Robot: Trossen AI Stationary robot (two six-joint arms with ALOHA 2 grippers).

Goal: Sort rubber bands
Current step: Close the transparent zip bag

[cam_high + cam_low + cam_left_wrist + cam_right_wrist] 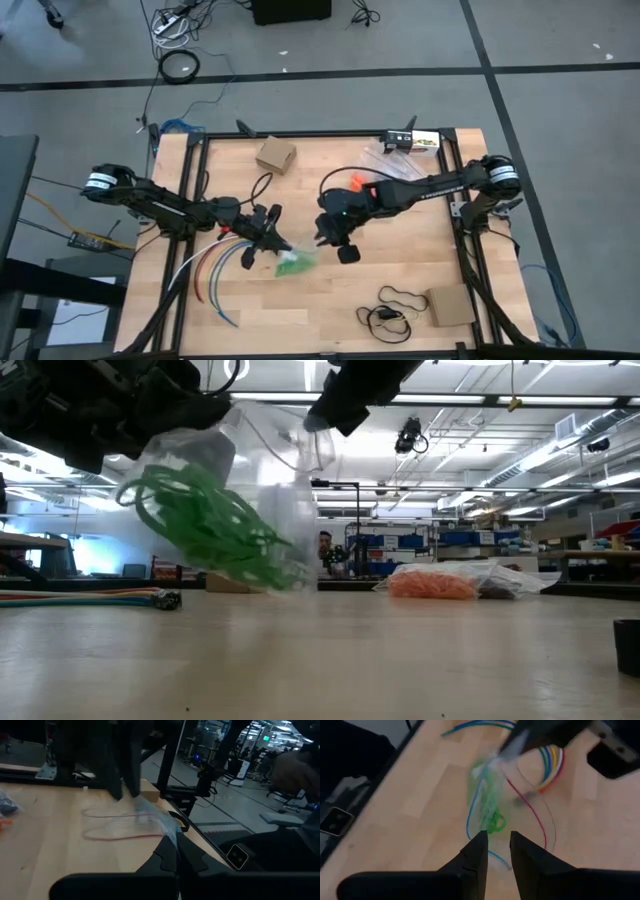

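Observation:
A clear zip bag [250, 490] holds a tangle of bright green rubber bands [205, 525], also visible from above as green bands [295, 262]. My left gripper [265, 238] is shut on the bag's mouth edge, near the table's middle. My right gripper [495, 851] is just to the right of the bag, slightly open, with the bag's blue zip line [492, 854] running under the gap. Orange rubber bands [430, 583] lie in another clear bag on the far side, seen from above as orange bands [355, 182]. Dark bands [495, 591] lie beside them. My left gripper pinches the clear bag's zip edge [167, 834] between its two shut fingers, coming level from the table's left. The bag hangs slanting below and beyond the fingers with the green bands in its lower part [230, 555], close above the table. My right gripper's fingers [335, 410] stand at the bag's upper edge [312, 445]; whether they touch it, I cannot tell.
Long coloured cables [215, 270] curve on the left near side. A cardboard box [276, 155] stands at the far edge and another box [450, 307] near the right corner, with a thin black cord loop [390, 308] beside it. Bare wood lies between the bag and the near edge.

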